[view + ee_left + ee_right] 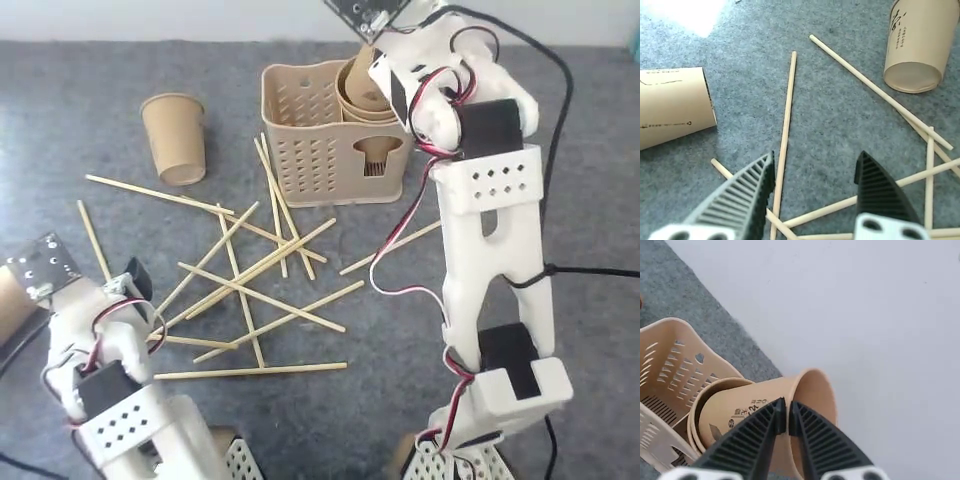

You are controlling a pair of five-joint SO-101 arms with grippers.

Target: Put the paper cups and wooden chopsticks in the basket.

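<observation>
A grey carpeted counter is seen, bounded at the back by a plain white wall. The basket is set near that back edge, with stacked cups standing in one corner. The right tool is held over the basket, its jaws pinched almost together on the wall of a tilted paper cup, which is partly sunk in the stack. The wooden chopsticks are scattered in a crossing heap in front of the basket. A cup is laid on its side left of the basket, and another cup is laid on its side at the counter's left edge. The left tool is hung low beside the heap, jaws spread wide with nothing gripped, one chopstick lying beneath them. Bare carpet is left to the right of the basket.
</observation>
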